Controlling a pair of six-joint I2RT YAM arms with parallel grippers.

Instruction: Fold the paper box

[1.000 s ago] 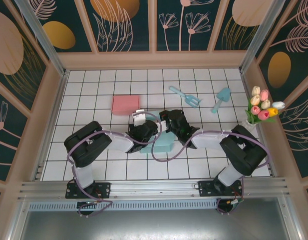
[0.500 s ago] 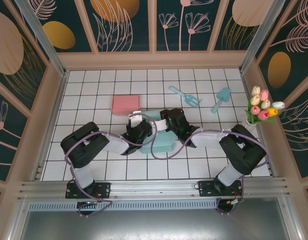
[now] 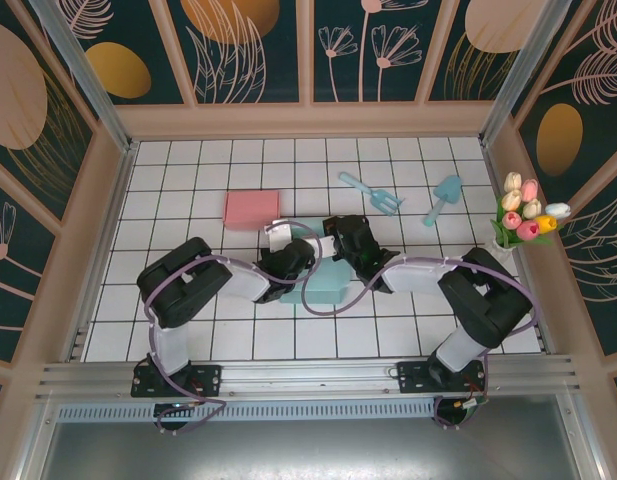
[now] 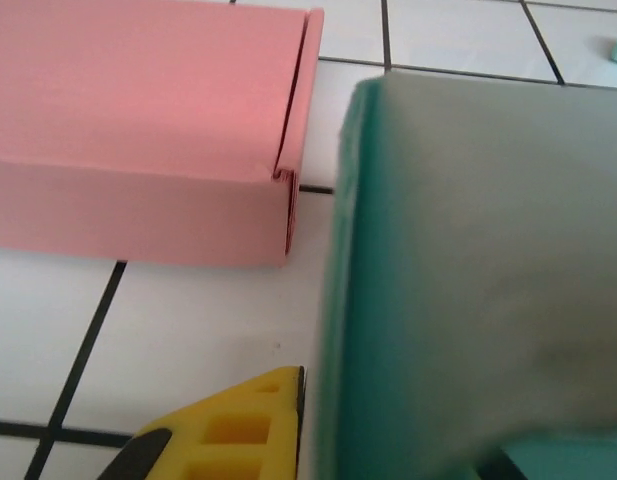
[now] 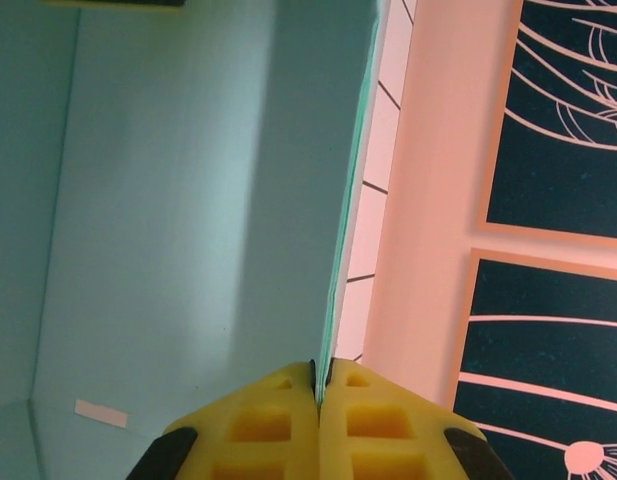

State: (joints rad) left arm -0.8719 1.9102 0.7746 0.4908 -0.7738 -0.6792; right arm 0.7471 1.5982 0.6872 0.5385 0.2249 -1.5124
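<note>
Pincers meet at the teal paper box (image 3: 328, 285), which sits mid-table on the white tiles, near and right of a pink box (image 3: 252, 209). The right gripper (image 5: 320, 372) has its yellow fingers pressed together on the thin edge of a teal wall. The left gripper (image 3: 302, 268) is closed; one yellow finger (image 4: 228, 425) lies against a teal panel, seemingly pinching it.
</note>
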